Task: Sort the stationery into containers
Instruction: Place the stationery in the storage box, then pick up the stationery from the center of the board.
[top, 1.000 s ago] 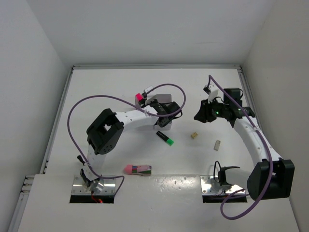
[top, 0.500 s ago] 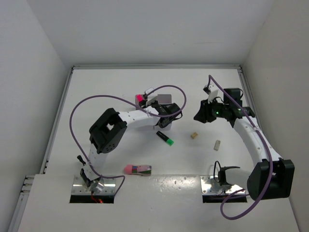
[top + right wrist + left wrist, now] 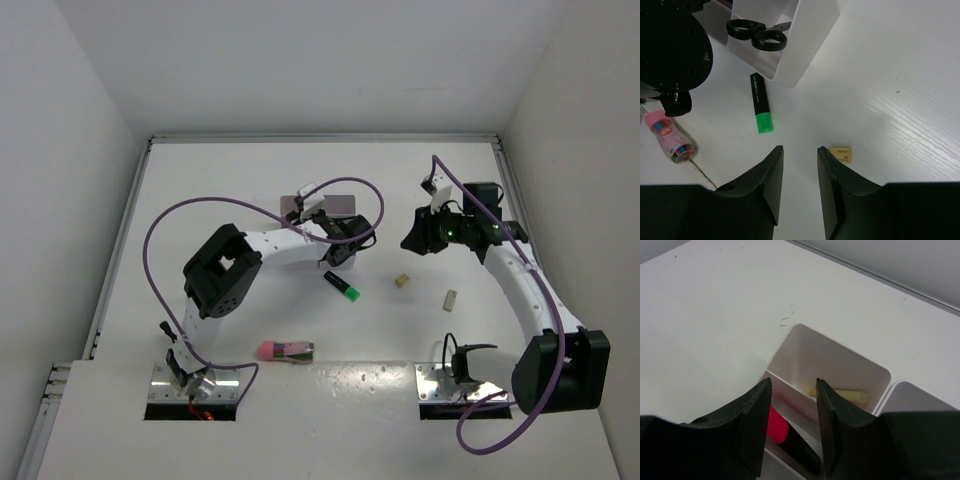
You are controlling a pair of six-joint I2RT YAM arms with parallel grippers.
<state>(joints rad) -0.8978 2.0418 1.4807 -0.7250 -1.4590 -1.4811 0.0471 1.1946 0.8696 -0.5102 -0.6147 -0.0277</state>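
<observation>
Left pincer [image 3: 792,390], jaws now parted and empty over the tray [image 3: 837,352], has dropped the pink-tipped highlighter [image 3: 776,424] into a compartment, so one more item is sorted; green-tipped highlighter [image 3: 342,285] and beige bits [image 3: 402,281] lie unsorted on the tabletop [image 3: 220,180], right pincer [image 3: 799,150] part-open, holding nothing.

Likely a lab: white walled-in table [image 3: 230,172].

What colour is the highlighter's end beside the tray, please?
Green; the highlighter shows best in right wrist view.

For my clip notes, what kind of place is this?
Probably a robot test cell: white table boxed by plain walls, left arm and right arm bolted on, highlighter and tray laid out.
</observation>
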